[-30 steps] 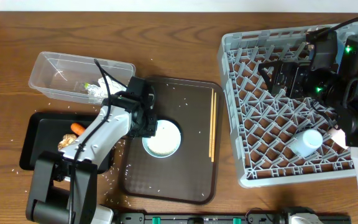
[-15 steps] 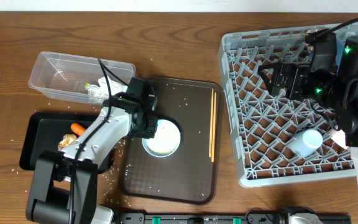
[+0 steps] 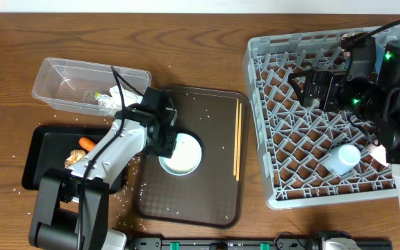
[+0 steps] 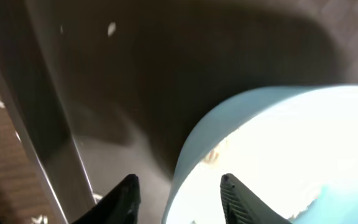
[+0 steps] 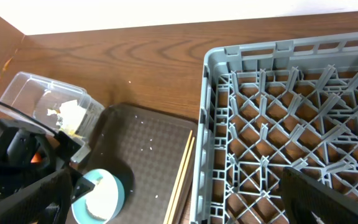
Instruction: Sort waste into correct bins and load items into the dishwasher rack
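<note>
Lab-style dishwashing setup: wooden table [image 3: 200, 48], grey dishwasher rack [image 3: 257, 139], serving tray [image 3: 214, 118].

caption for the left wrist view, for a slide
The left gripper straddles the rim of the light blue cup on the dark brown tray, jaws apart, stray rice grains nearby.

The dark brown plastic serving tray [image 3: 214, 194] lies open in the middle — under the small round light blue cup [image 3: 181, 154] and the thin wooden chopsticks [image 3: 237, 139]; the light-grey plastic lattice rack [image 3: 255, 104] stands close on its right.

No readable text, brand or number was spotted anywhere, tbh. Nothing legible was found on the rack [image 3: 255, 76], tub [image 3: 61, 73] or brown tray [image 3: 214, 201].
</note>
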Controlling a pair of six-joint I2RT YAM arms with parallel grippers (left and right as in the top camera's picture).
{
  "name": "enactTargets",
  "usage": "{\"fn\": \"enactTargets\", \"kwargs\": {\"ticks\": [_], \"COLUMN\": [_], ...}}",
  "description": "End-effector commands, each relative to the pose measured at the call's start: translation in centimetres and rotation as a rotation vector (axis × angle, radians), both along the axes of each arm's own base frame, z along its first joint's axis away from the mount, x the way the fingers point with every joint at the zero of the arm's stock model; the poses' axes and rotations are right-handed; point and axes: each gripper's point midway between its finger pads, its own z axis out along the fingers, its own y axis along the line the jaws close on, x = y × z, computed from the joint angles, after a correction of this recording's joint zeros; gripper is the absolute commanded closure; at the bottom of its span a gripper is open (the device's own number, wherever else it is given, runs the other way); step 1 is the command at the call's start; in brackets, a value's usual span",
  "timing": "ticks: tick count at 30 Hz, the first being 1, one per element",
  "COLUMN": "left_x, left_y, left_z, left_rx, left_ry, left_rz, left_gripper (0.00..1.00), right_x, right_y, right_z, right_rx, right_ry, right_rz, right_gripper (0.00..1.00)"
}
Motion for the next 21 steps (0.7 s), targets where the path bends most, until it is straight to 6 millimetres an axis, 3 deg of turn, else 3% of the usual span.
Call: {"fn": "enactTargets", "kwargs": {"ticks": [1, 8, 17, 21], "left_x": [-1.2, -1.5, -1.1, -1.5], "left_y": [0.2, 0.4, 0.1, 0.8], "left_z": [-0.8, -1.9, -1.8, -1.1], "left_rx": [0.002, 0.006, -0.010, 0.028], "left_ry": [0.051, 0.036, 0.027, 0.047], "left_rz": [0.003, 0.004, 0.036, 0.059], "left_gripper": [0.69, 0.78, 0.94, 0.94], "right_x": [0.0, 0.0, 0.0, 0.0], "right_y": [0.2, 0.2, 0.2, 0.2], "right_z": [0.3, 0.3, 0.3, 0.3], "right_rx": [0.004, 0.004, 0.004, 0.004], "right_ry": [-0.003, -0.003, -0.002, -0.003], "right_rz": [-0.003, -0.003, -0.003, -0.003], "right_gripper": [0.01, 0.01, 0.01, 0.01]}}
